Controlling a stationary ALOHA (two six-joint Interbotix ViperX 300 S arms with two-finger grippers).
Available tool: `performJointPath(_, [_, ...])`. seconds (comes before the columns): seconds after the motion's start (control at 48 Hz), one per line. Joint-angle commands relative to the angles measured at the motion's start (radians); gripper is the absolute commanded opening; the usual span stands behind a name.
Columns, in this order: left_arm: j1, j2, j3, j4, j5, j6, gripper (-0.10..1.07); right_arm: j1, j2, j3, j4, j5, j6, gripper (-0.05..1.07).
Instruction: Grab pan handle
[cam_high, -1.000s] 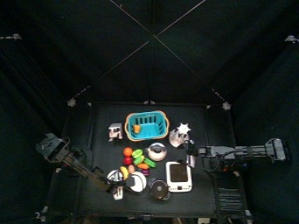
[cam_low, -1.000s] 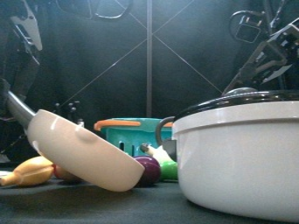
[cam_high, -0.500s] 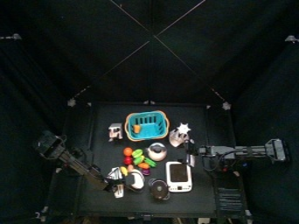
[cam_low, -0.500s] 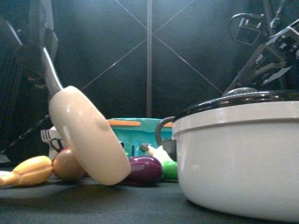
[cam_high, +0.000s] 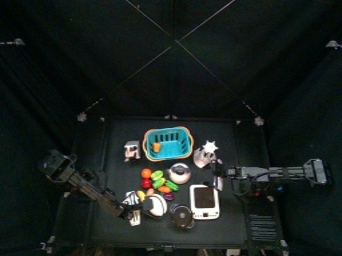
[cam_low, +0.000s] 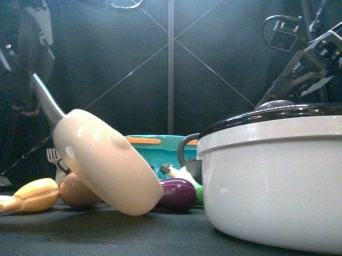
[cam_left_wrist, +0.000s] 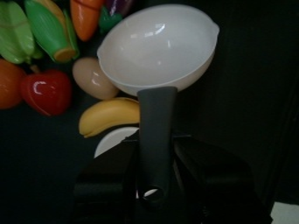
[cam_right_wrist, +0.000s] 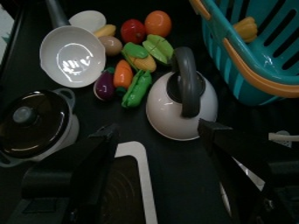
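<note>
Black curtains, small black table (cam_low: 94, 235).

Foreground, right: large white pot (cam_low: 274, 175), lidded.

Foreground, left: pan (cam_low: 110, 160), tilted on edge, cream bowl facing out.

Pan handle (cam_left_wrist: 156, 131): grey stick running back between the left gripper's (cam_left_wrist: 149, 179) jaws, seemingly clasped, though contact is shadowed. To do well: keep the handle centred and the clamp firm before raising.

Behind: toy fruit, teal basket (cam_low: 158, 152).

Right gripper (cam_right_wrist: 162, 162): spread, empty, parked near kettle (cam_right_wrist: 181, 105).

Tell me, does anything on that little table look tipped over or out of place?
Yes: the pale pan stands tilted steeply on its rim instead of lying flat, its underside facing the front camera. The left hand has the grey pan handle between its fingers. The toy fruit beside it lies loose. Nothing looks spilled or broken.
</note>
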Motion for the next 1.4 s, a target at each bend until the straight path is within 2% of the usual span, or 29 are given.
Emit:
performJointPath(0.0, [0.000,0.023,-0.009,-0.057,-0.011,0.011,0.70,0.000,-0.003,-0.011,0.003,-0.003,-0.002,1.01])
performJointPath(0.146, [0.000,0.055,-0.018,-0.130,-0.020,0.040,0.75,-0.002,-0.002,-0.011,0.002,-0.003,-0.002,1.01])
performJointPath(0.25, [0.000,0.071,-0.026,-0.161,-0.021,0.057,0.82,0.000,-0.002,-0.011,0.003,-0.003,-0.002,1.01])
performJointPath(0.396, [0.002,0.072,-0.023,-0.158,-0.054,0.086,0.92,-0.002,-0.002,-0.011,0.000,-0.003,-0.002,1.01])
performJointPath(0.5, [0.005,0.066,0.015,-0.158,-0.103,0.107,0.95,-0.002,-0.002,-0.009,-0.002,-0.003,-0.002,1.01])
performJointPath(0.75, [0.017,0.086,0.069,-0.155,-0.147,0.118,0.95,-0.002,-0.002,0.006,0.002,-0.006,-0.002,1.01])
performJointPath(0.938, [0.032,0.110,0.071,-0.094,-0.172,0.112,0.94,-0.002,-0.002,0.006,0.002,-0.008,-0.002,1.01])
performJointPath(1.083, [0.041,0.149,0.052,-0.083,-0.204,0.121,0.92,-0.002,-0.002,0.006,0.003,-0.008,-0.002,1.01])
performJointPath(1.208, [0.041,0.169,0.044,-0.084,-0.202,0.120,0.85,-0.002,-0.002,0.008,0.002,-0.009,-0.002,1.01])
performJointPath(1.375, [0.041,0.169,0.044,-0.086,-0.201,0.120,0.67,-0.002,-0.002,0.006,0.003,-0.008,-0.002,1.01])
